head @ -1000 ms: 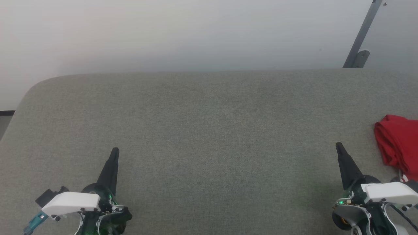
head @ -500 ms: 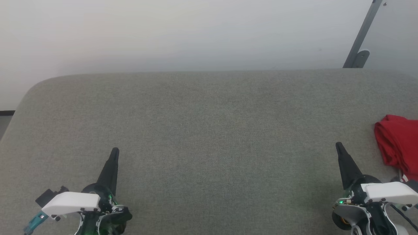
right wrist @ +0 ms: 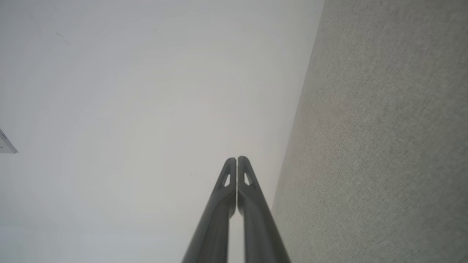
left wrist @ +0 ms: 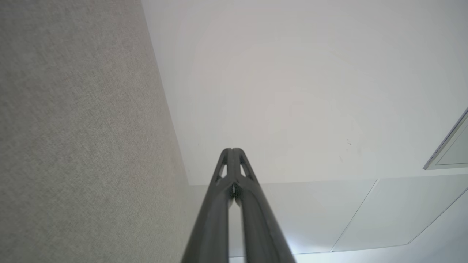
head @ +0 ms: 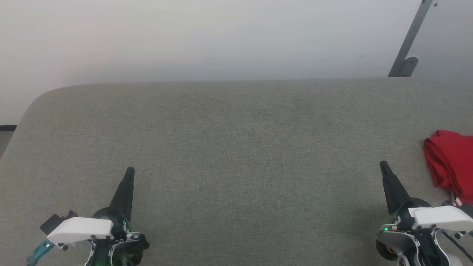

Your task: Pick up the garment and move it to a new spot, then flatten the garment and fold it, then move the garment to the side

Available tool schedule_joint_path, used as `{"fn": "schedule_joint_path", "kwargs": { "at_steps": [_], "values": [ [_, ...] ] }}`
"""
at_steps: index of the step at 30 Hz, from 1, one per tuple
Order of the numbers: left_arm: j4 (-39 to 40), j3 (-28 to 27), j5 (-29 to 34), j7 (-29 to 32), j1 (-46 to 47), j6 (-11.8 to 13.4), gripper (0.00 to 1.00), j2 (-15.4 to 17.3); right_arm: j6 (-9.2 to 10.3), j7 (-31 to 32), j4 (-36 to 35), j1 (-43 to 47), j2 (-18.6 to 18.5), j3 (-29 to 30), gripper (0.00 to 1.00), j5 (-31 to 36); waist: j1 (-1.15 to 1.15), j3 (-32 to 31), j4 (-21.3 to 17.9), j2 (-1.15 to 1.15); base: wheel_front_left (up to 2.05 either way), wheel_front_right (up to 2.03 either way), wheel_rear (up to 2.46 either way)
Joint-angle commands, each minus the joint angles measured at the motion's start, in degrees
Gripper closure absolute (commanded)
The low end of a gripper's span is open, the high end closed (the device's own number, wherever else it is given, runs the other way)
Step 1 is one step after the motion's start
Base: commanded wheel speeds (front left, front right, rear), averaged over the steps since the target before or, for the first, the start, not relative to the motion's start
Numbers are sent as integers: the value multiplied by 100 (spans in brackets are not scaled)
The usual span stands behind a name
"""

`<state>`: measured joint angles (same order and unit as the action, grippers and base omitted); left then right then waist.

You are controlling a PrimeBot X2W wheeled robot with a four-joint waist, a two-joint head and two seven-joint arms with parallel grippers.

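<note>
The red soft shirt (head: 448,160), with a small white part at its lower edge, lies in a bunch at the far right of the grey cloth-covered table (head: 236,140). The border of the head view cuts it, so how far it reaches to the right I cannot tell. The wide middle of the table is bare.

The left gripper (head: 129,170) rests low on the left side, with its two dark fingers pressed together and nothing between them. The left wrist view confirms this, as the tips meet (left wrist: 231,150). The right gripper (head: 383,164) is also clenched and empty (right wrist: 237,158), and it stands just beside the shirt without touching it.

Several things could go wrong, in my judgement:

- If the right gripper goes to the shirt with its fingers closed, it will only push the bunch further to the right, perhaps toward a table edge that is hidden here.
- Both wrist cameras look at the pale wall and along the table, not at the cloth, so a reach would be guided by the head view alone, and that view cuts off a part of the shirt.
- The cloth lies in many folds. A pinch may catch only the top layer, and then the rest would hang, drag on the rough table cover and land twisted at the new spot.
- The left gripper is well apart from the shirt, so any help from it must come across the whole table.
</note>
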<state>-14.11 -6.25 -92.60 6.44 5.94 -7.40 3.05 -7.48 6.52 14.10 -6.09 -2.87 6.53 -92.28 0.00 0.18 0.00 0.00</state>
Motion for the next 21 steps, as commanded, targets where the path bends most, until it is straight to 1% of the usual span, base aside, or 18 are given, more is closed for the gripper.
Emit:
{"fn": "schedule_joint_path", "kwargs": {
  "at_steps": [1, 21],
  "values": [
    [1, -22, 7, 9, 68, -16, 100, -7, -2, 18, -4, -35, 13, 2, 100, -24, 0, 0, 0, 0, 0, 0, 0],
    [1, -28, 16, 17, 69, -16, 100, -12, -2, 16, -3, -34, 13, 2, 100, -24, 0, 0, 0, 0, 0, 0, 0]
  ]
}}
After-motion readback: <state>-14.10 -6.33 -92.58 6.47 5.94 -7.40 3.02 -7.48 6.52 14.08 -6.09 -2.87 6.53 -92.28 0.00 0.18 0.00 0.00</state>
